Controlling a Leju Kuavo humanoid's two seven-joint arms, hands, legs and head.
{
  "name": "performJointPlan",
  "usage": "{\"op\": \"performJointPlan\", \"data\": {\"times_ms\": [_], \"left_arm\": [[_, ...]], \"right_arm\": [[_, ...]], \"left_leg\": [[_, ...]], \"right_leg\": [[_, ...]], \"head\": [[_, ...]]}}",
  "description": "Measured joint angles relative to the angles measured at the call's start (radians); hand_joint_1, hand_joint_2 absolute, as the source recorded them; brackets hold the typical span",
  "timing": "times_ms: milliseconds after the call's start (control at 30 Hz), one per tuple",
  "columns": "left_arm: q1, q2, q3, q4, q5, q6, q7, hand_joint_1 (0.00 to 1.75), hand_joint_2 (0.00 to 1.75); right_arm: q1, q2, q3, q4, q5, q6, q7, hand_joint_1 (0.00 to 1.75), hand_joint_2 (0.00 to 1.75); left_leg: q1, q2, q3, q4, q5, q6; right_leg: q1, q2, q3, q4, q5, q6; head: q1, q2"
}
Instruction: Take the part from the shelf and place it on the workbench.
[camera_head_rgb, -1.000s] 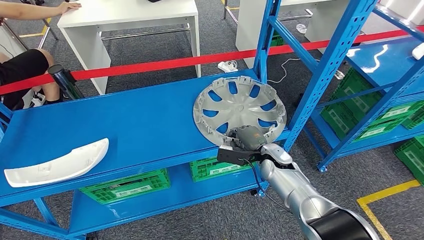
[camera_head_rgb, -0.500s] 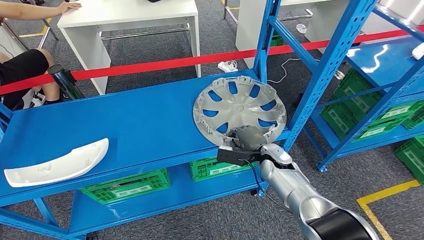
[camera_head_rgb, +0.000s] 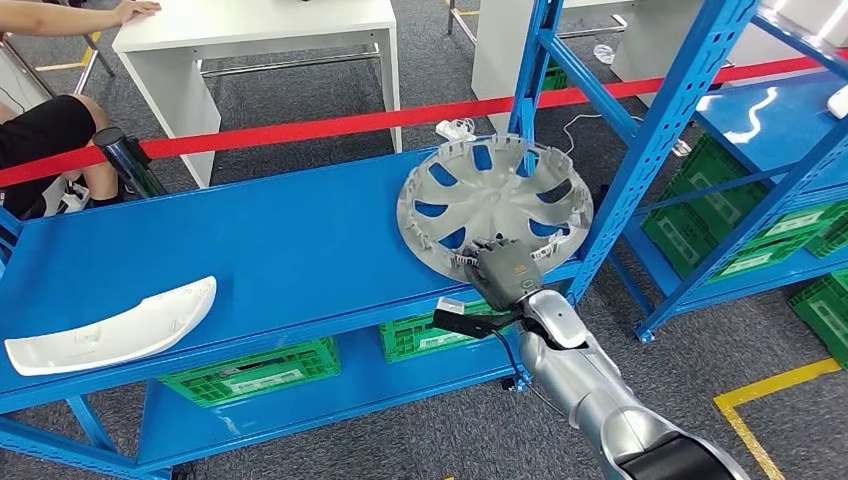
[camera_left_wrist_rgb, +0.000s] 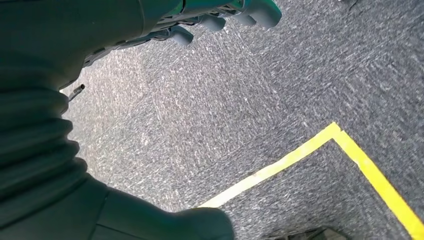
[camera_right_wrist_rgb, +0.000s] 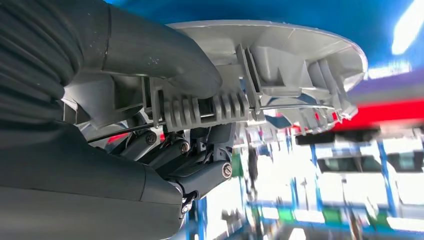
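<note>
The right hand (camera_head_rgb: 505, 272) grips the hubcap (camera_head_rgb: 495, 205) by its near rim, tilted up at the shelf's (camera_head_rgb: 250, 240) front right corner; next it needs lifting clear toward the workbench.

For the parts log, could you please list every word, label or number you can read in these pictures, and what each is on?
No text can be read.
White labels on the green plastic crates under the blue metal shelf: too small to read.
Grey plastic wheel cover held by the right hand: no visible marking.
White curved plastic part: none.
</note>
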Motion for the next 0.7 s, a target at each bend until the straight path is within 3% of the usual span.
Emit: {"op": "performJointPlan", "data": {"times_ms": [300,700], "left_arm": [[0.010,-0.001,-0.015,0.000,0.001,0.011,-0.010,0.00,1.75],[0.021,-0.005,-0.015,0.000,0.037,0.032,-0.012,0.00,1.75]], "right_arm": [[0.015,0.001,0.032,-0.216,0.157,-0.032,0.021,1.75,1.75],[0.031,0.014,0.119,-0.388,0.197,0.002,0.029,1.75,1.75]], "left_leg": [[0.000,0.001,-0.002,0.000,0.000,0.000],[0.000,0.000,-0.002,0.000,0.001,-0.001]], "right_leg": [[0.000,0.000,-0.003,0.001,0.000,0.000],[0.000,0.000,-0.003,0.001,0.000,0.000]], "head": [[0.000,0.000],[0.000,0.000]]}}
